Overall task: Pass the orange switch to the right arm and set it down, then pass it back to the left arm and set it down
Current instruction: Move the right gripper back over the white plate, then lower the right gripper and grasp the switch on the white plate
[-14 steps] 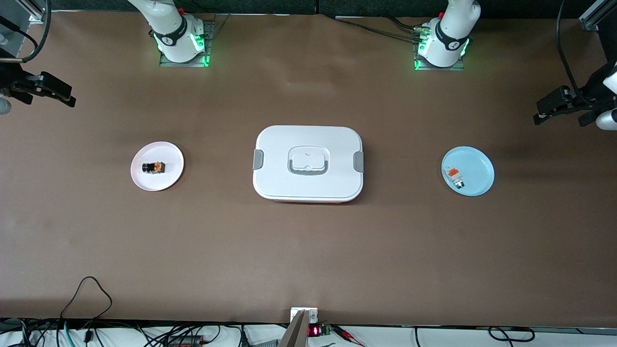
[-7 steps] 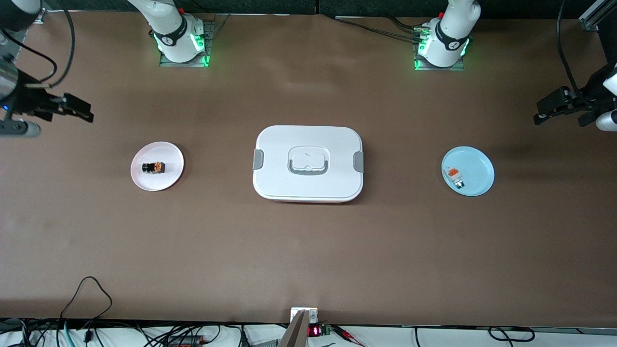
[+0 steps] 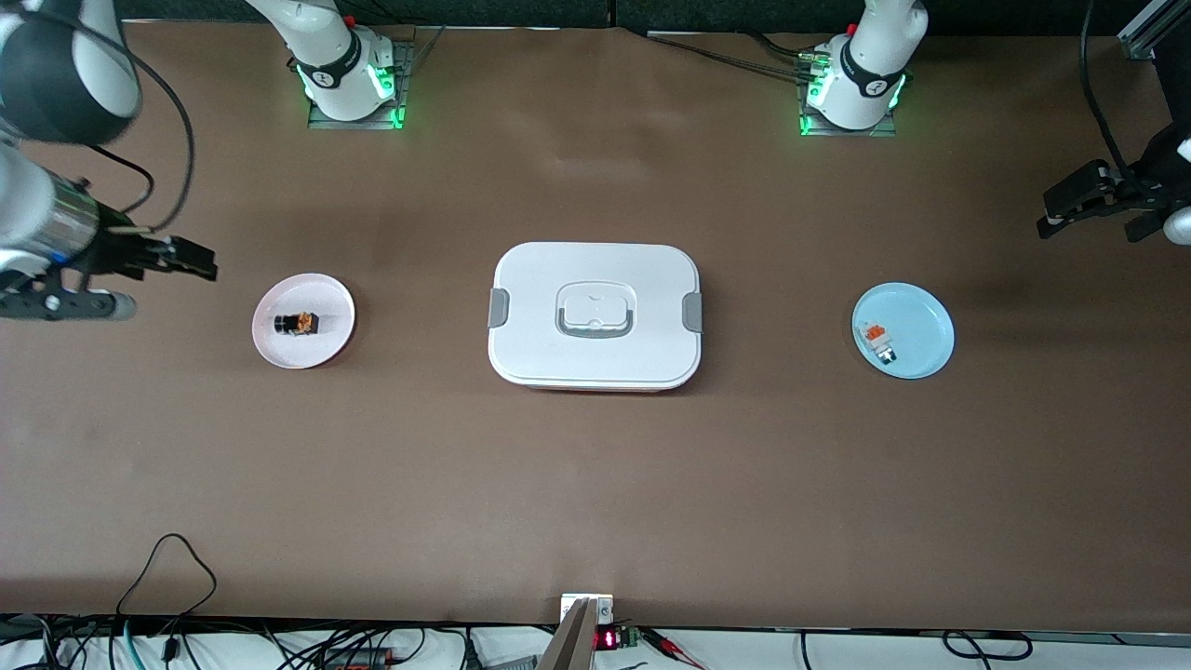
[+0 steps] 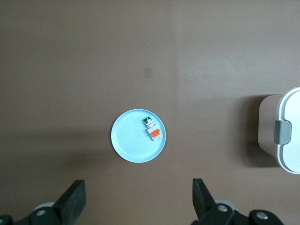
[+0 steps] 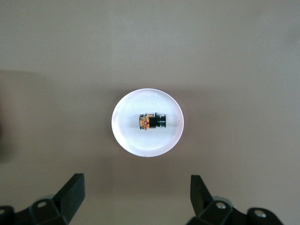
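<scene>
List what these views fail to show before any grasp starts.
- Orange switch on pink plate: round face turned sideways, detail too small in both views.
- Box: contents hidden by closed lid; cut by left wrist view's edge.
- Small white block on blue plate: markings too small.

Colours I see across the brown table [image 3: 595, 484]

Below my right gripper [image 5: 136, 199], a black-and-orange cylindrical switch [image 5: 152, 121] on a pale pink round plate [image 5: 126, 129]; below my left gripper [image 4: 138, 204], a white block with orange tabs [image 4: 153, 132] on a light blue round plate [image 4: 129, 145]; white lidded box with grey clips [image 3: 595, 316].
</scene>
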Robot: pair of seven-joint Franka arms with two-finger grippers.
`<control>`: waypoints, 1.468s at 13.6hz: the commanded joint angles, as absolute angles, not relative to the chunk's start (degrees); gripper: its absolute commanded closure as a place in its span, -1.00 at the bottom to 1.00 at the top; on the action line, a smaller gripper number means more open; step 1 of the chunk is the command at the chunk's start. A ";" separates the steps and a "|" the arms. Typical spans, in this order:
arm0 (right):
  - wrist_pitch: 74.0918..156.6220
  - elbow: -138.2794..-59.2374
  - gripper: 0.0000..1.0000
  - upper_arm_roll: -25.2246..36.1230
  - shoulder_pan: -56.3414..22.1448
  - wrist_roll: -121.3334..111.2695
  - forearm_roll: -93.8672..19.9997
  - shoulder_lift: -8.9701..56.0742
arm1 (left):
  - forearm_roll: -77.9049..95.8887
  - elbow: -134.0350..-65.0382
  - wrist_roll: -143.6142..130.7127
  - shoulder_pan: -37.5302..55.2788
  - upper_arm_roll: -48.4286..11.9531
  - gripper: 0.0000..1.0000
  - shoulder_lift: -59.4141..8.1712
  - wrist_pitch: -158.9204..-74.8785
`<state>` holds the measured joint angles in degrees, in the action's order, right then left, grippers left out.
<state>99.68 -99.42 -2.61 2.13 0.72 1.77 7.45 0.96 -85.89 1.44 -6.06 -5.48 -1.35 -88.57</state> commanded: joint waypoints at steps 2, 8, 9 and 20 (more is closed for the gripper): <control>110.80 -110.98 -1.00 -2.55 4.20 0.09 2.81 6.15 | -0.18 -84.11 1.14 -5.98 -5.71 -1.00 -2.29 -87.19; 117.40 -114.87 -1.00 -2.64 4.22 0.09 2.99 13.52 | -0.18 -84.02 1.14 -5.71 -5.71 -1.00 -2.29 -87.19; 119.60 -115.40 -1.00 -2.64 4.22 -0.09 2.99 15.10 | -0.18 -84.02 1.14 -5.71 -5.71 -1.00 -2.29 -87.19; 137.28 -120.15 -1.00 -2.64 2.99 -0.97 2.99 25.48 | -0.09 -84.02 1.14 -4.92 -5.89 -1.00 -2.29 -87.10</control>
